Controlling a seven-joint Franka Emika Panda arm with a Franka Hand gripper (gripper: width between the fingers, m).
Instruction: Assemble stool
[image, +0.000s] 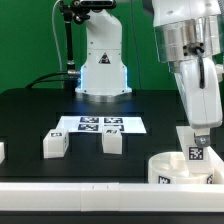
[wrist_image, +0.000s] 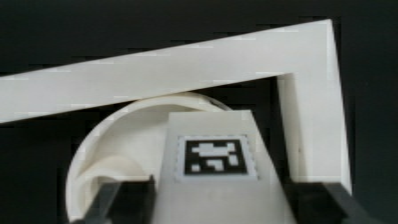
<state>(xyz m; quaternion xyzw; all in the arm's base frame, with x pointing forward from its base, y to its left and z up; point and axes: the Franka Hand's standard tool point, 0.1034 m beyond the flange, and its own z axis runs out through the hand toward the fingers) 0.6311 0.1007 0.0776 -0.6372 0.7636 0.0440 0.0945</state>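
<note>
In the exterior view my gripper (image: 198, 140) is at the right, shut on a white block leg (image: 195, 152) held upright over the round disc seat (image: 168, 166) at the front right. In the wrist view the leg (wrist_image: 217, 150), with a square marker tag on it, sits between my two dark fingers (wrist_image: 118, 200), above the curved seat (wrist_image: 121, 140). Two more white legs (image: 55, 144) (image: 112, 142) lie on the black table in front of the marker board.
The marker board (image: 97, 125) lies mid-table. A white L-shaped fence (wrist_image: 267, 60) frames the seat at the corner; its rail (image: 60, 193) runs along the table's front edge. A white robot base (image: 102, 62) stands at the back. A small white piece (image: 2, 151) shows at the exterior view's left edge.
</note>
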